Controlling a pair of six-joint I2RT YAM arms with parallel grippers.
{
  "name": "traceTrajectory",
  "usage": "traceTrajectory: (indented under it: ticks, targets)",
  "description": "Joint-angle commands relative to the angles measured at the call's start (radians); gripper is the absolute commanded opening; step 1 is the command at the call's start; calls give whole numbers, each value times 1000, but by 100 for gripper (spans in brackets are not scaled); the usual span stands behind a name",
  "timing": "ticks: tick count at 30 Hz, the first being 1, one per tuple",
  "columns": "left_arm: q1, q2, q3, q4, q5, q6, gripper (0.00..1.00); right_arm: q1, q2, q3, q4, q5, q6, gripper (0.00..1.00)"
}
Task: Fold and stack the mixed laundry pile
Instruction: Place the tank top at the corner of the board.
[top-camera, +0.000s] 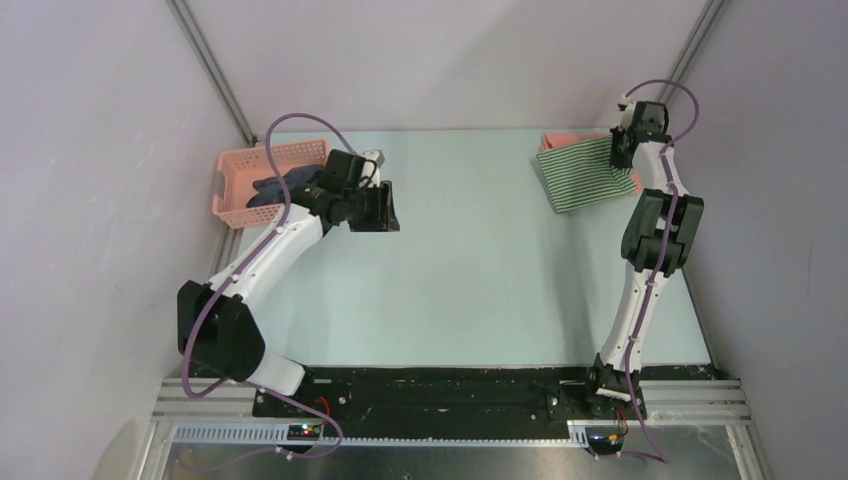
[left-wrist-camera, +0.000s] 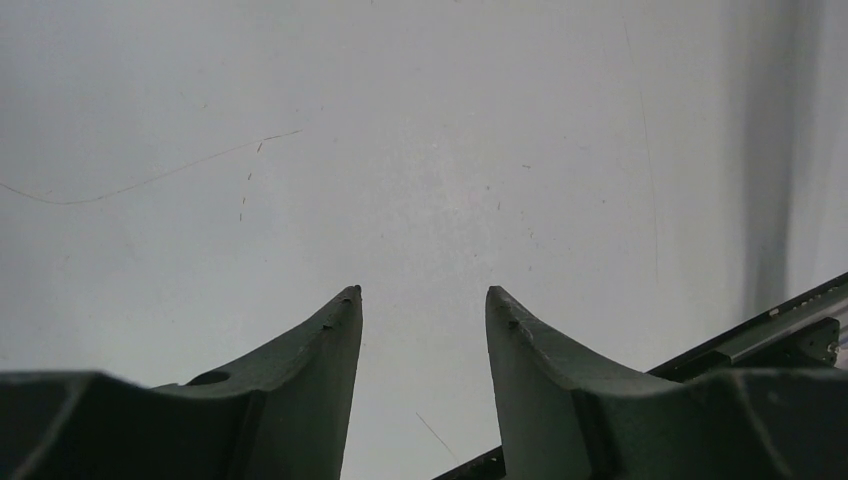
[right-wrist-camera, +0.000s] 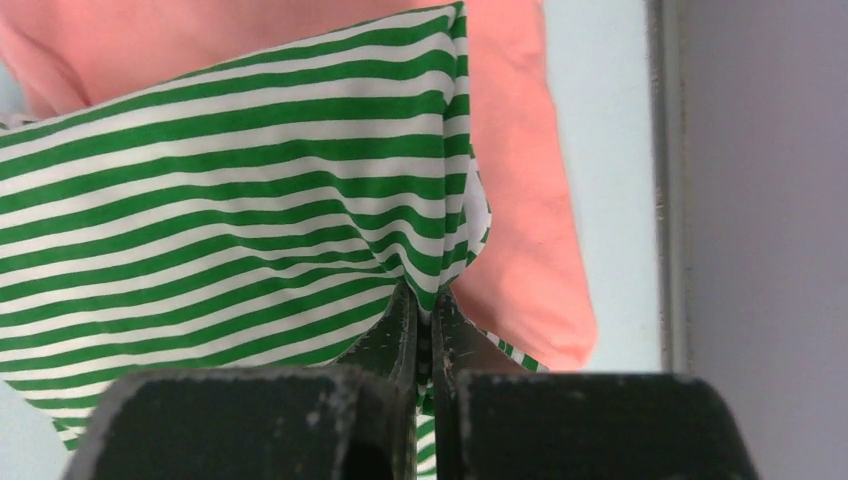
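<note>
A green-and-white striped garment (top-camera: 585, 175) lies folded at the back right of the table, on top of a salmon-pink shirt (top-camera: 560, 141). My right gripper (top-camera: 622, 152) is shut on the striped garment's edge (right-wrist-camera: 240, 200); the pink shirt (right-wrist-camera: 520, 200) shows beneath it in the right wrist view. A dark navy-grey garment (top-camera: 285, 186) lies in the pink basket (top-camera: 240, 180) at the back left. My left gripper (top-camera: 388, 207) is open and empty just right of the basket, over bare table (left-wrist-camera: 420, 180). Its fingertips (left-wrist-camera: 345, 300) hold nothing.
The pink lattice basket stands against the left wall. Grey walls and metal corner posts (top-camera: 215, 70) close in the table on three sides. The table's right edge (right-wrist-camera: 665, 200) runs just beside the pink shirt. A black rail (top-camera: 450, 390) crosses the near edge.
</note>
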Motion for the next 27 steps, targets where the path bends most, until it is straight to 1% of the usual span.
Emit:
traceTrajectory:
  ticks: [1, 5, 9, 12, 18, 20, 21, 22, 23, 24, 26, 27]
  targets:
    - [-2, 6, 0, 5, -32, 25, 54, 6, -92, -76, 170, -53, 35, 0]
    - [-2, 7, 0, 6, -36, 25, 54, -18, -121, -109, 215, -49, 83, 0]
    - [-3, 3, -1, 7, -46, 26, 55, -67, -143, -174, 271, -62, 187, 0]
    - [-2, 2, -1, 6, -56, 26, 55, -90, -136, -208, 307, -85, 222, 0]
    - [-3, 6, -1, 6, -65, 26, 55, -98, -85, -192, 311, -91, 277, 0]
    - [-2, 5, -3, 6, -77, 26, 55, -101, -61, -164, 292, -99, 294, 0]
    - [-3, 4, -3, 6, -86, 26, 55, -103, -53, -140, 273, -112, 300, 2]
    - [-3, 3, -3, 6, -91, 25, 55, -103, -40, -127, 263, -124, 301, 12]
    - [-2, 0, -3, 7, -108, 24, 55, -103, -36, -107, 243, -131, 300, 18]
    - [-2, -3, -2, 6, -122, 21, 55, -103, -36, -100, 233, -144, 294, 34]
    - [-1, -13, -2, 5, -162, 17, 56, -103, -44, -81, 215, -145, 287, 50]
    - [-1, -17, -1, 5, -173, 15, 56, -103, -56, -76, 202, -140, 289, 52]
